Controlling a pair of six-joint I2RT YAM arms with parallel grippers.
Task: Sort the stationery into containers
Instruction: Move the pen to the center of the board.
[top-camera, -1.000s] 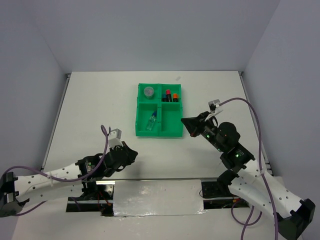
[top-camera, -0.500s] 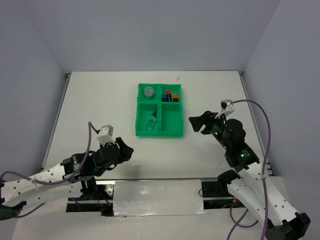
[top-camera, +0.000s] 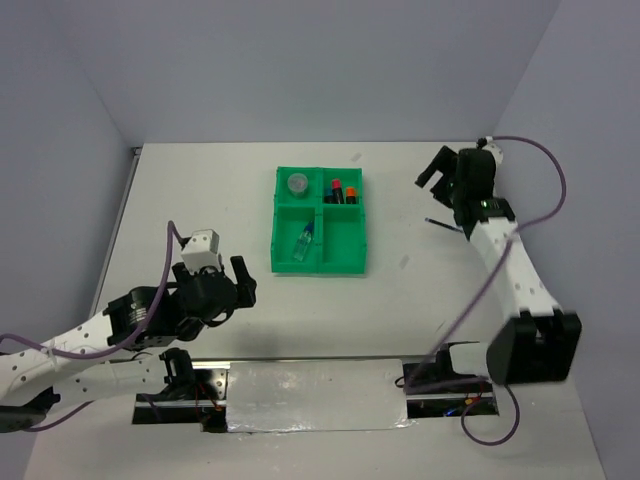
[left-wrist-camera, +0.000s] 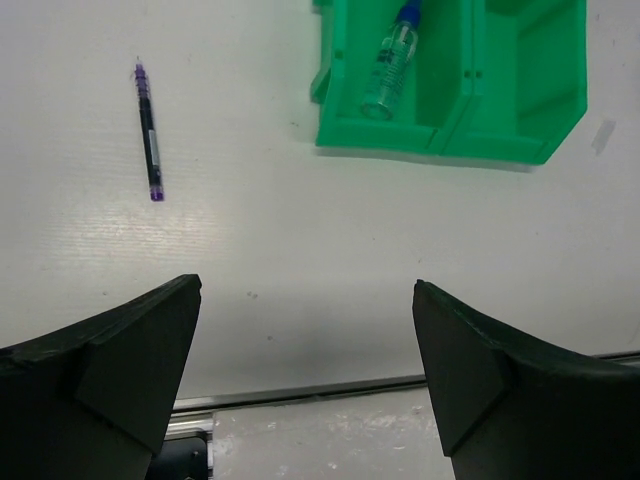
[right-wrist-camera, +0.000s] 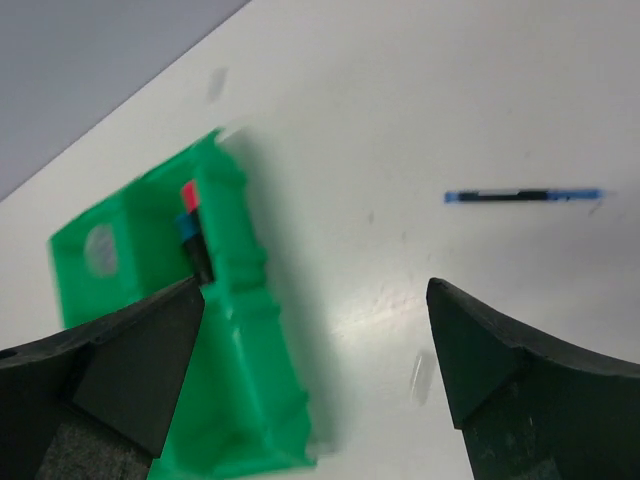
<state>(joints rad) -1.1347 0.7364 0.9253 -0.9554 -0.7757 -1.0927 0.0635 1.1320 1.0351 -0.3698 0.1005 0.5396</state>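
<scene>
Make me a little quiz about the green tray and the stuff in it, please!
1. True or false: the clear bottle lies in the same compartment as the markers.
2. Which compartment of the green tray holds nothing? A) near right B) far left C) near left
3. Fill in the colour: the pen lying on the table in the right wrist view is ____.

Key: 1. False, the bottle lies alone in the near left compartment. 2. A. 3. Blue.
</scene>
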